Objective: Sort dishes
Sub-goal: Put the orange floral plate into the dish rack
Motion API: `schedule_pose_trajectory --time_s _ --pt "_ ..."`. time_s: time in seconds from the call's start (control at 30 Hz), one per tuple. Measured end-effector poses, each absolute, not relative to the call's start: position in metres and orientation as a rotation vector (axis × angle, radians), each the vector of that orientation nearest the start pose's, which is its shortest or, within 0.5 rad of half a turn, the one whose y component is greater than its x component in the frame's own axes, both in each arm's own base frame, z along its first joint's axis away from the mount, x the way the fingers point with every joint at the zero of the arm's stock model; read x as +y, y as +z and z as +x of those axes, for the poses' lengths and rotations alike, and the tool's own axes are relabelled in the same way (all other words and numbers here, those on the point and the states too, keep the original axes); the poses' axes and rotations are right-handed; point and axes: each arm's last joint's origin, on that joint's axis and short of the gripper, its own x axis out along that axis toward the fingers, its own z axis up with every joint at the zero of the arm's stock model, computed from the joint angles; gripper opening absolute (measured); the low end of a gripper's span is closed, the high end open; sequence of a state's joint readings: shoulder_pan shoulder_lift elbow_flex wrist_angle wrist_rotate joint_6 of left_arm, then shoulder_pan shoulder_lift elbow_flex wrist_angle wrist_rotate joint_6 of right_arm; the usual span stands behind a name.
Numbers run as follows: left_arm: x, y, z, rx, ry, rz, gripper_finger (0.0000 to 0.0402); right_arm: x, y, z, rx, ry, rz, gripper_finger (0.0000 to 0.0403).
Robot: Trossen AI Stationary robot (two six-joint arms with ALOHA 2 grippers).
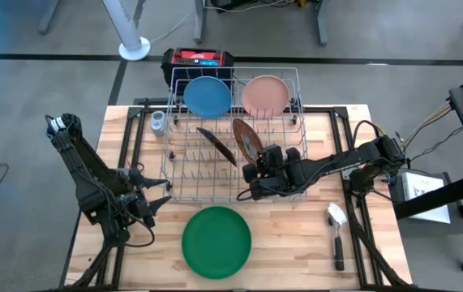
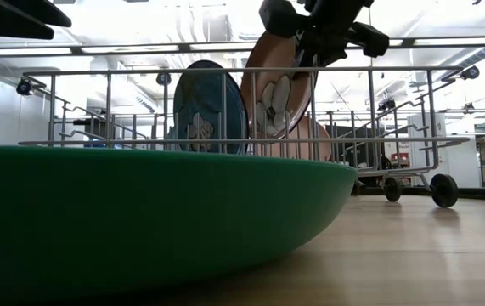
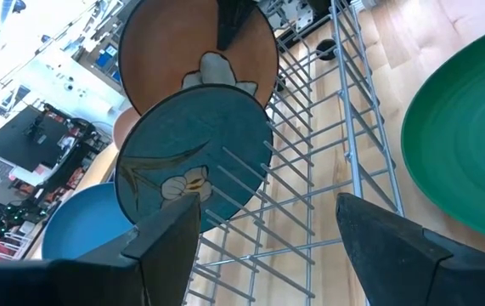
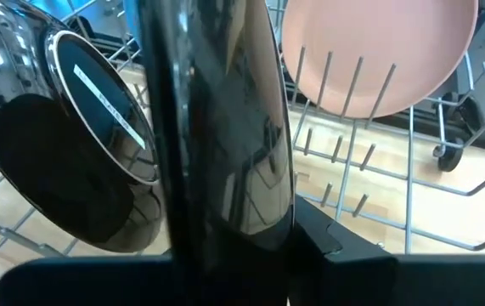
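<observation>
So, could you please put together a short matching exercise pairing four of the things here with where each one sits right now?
Things:
1. green plate
2. light blue plate
3. pale pink plate
4. brush

Places:
A. back left of the wire rack
B. on the table, right of the green plate
C. flat on the table, in front of the rack
D. back right of the rack

Pairs: 1-C, 2-A, 3-D, 4-B

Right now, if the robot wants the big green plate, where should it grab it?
Probably by the rim. The green plate lies flat on the wooden table, so only its raised edge gives the fingers something to pinch. The left gripper hangs open beside it, so coming down from above onto the rim's left side looks easiest. The right gripper is busy, shut on a brown plate in the wire rack.
</observation>
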State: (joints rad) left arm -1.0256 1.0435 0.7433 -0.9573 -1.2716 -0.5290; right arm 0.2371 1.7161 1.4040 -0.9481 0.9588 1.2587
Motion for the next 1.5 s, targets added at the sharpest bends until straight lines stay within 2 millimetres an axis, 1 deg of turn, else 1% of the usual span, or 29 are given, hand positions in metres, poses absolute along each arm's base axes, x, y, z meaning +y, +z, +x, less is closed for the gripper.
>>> schedule_pose_trajectory --time_s 0.13,0.27,0.73,1.1,1.5 --pt "-0.1246 0.2439 0.1079 0.425 0.327 0.634 0.0263 0.0553 0.2658 0.3324 0.498 -1.098 0.396 0.0059" --pt "-0.1246 0.2439 0.1079 0.425 0.327 0.634 0.0263 0.055 0.2655 0.3317 0.517 -1.094 0.382 0.004" --pt "-0.1246 0.2439 0.1079 0.425 0.327 0.631 0.0263 0.0545 0.265 0.3324 0.54 -1.08 0.393 0.0044" --pt "-0.1247 0.2437 0.1079 0.428 0.325 0.62 0.0263 0.0485 0.262 0.3345 0.569 -1.083 0.406 0.0046" --pt "-0.1248 0.2436 0.1079 0.429 0.324 0.62 0.0263 0.048 0.2617 0.3352 0.565 -1.084 0.404 0.0047"
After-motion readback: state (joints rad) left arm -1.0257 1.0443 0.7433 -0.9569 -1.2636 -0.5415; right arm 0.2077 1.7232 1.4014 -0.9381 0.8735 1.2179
